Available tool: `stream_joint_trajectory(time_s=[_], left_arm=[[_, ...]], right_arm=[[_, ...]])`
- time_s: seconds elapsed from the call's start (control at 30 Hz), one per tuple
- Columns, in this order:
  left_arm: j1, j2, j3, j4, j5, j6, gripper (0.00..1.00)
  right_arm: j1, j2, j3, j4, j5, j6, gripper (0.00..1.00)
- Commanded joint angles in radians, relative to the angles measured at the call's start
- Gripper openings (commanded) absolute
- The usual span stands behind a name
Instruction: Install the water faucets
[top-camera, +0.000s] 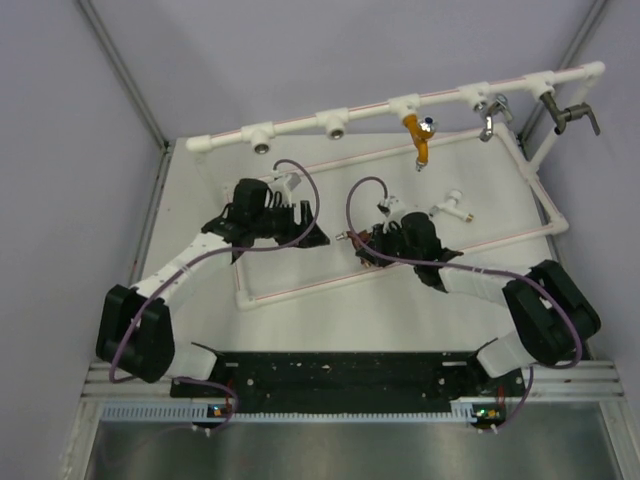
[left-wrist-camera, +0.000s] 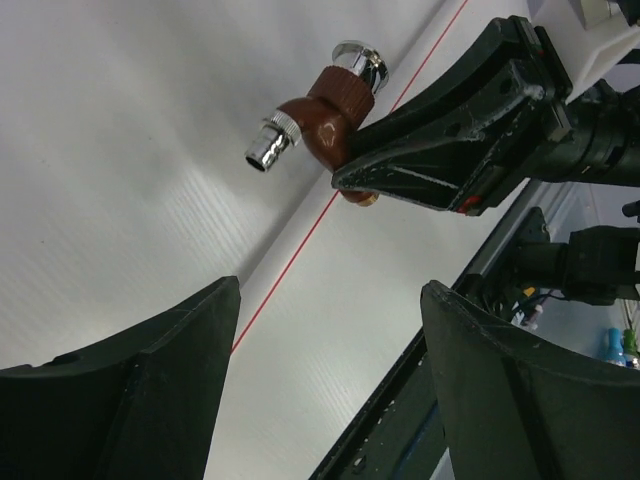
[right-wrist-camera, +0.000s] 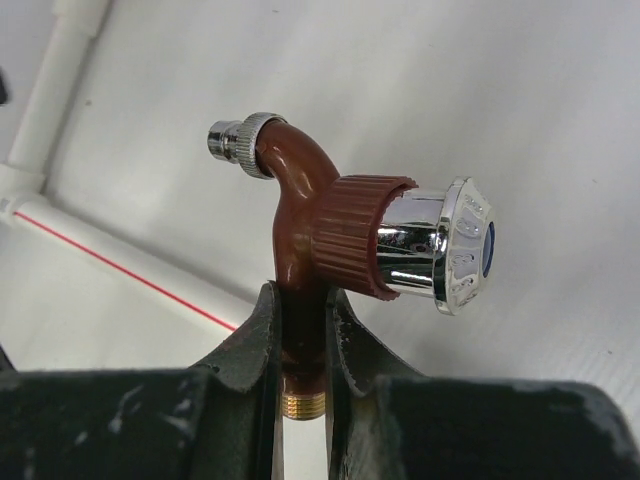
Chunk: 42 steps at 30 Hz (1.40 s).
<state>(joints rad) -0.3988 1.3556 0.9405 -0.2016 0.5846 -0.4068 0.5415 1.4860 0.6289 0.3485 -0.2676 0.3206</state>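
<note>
Two grippers: mine, both low over the white table (top-camera: 200, 200), facing each other inside the pipe frame (top-camera: 300, 125).
Right gripper (right-wrist-camera: 302, 330): pressed together on the stem of the reddish-brown faucet (right-wrist-camera: 335, 235), pinching it just above the thread.
Left gripper (left-wrist-camera: 330, 380): spread wide with nothing between my fingers (left-wrist-camera: 130, 390); it is near the right gripper but apart from it.
Reddish-brown faucet: held upright off the table, with its silver spout tip pointing to the upper left in my right wrist view and its chrome knob (right-wrist-camera: 450, 245) to the right.
Brass thread (right-wrist-camera: 302, 405): points down and shows below my right fingertips.
Writing: the chrome knob has raised marks around a blue centre, too small for me to read.
White faucet (top-camera: 452, 207): lies on the table, just beyond my right gripper.
Orange faucet (top-camera: 421, 140): hangs from the frame's top bar.
Silver faucets (top-camera: 490, 118): two sit at the right end of that bar.
Tee sockets (top-camera: 262, 140): two on the left of the bar show open mouths.
Red line (right-wrist-camera: 120, 270): a thin stripe runs along the white pipes.
</note>
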Motion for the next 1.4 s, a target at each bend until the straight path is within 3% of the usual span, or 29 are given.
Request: stream_joint_trajectory(time_s=[0.0,0.33,0.6,0.83,0.93,1.07,1.13,1.27,1.37], left_arm=[[0.005,0.068,0.078,0.039,0.153,-0.01,0.79],[0.018,0.177,0.107,0.1,0.31,-0.052,0.7],[0.029,0.217,0.126,0.091,0.345,-0.021,0.65],[0.029,0.235,0.106,0.119,0.409,-0.043,0.54],[0.029,0.215,0.092,0.151,0.432,-0.062,0.41],[0.029,0.177,0.078,0.183,0.428,-0.078,0.04],[0.028,0.146,0.063,0.194,0.417,-0.073,0.0],[0.026,0.036,0.021,0.162,0.302,-0.003,0.0],[0.008,-0.07,-0.028,0.127,0.134,0.081,0.0]], right_arm=[[0.038,-0.075,0.005,0.081,-0.053,-0.035,0.0],[0.078,-0.142,0.02,0.087,-0.093,-0.008,0.0],[0.11,-0.171,0.017,0.104,-0.139,0.024,0.0],[0.115,-0.207,0.025,0.107,-0.148,0.044,0.0],[0.112,-0.204,0.032,0.106,-0.154,0.044,0.0],[0.114,-0.19,0.038,0.11,-0.163,0.044,0.0],[0.112,-0.188,0.034,0.116,-0.159,0.055,0.0],[0.115,-0.222,0.04,0.097,-0.112,0.1,0.33],[0.115,-0.276,0.046,0.066,-0.041,0.159,0.55]])
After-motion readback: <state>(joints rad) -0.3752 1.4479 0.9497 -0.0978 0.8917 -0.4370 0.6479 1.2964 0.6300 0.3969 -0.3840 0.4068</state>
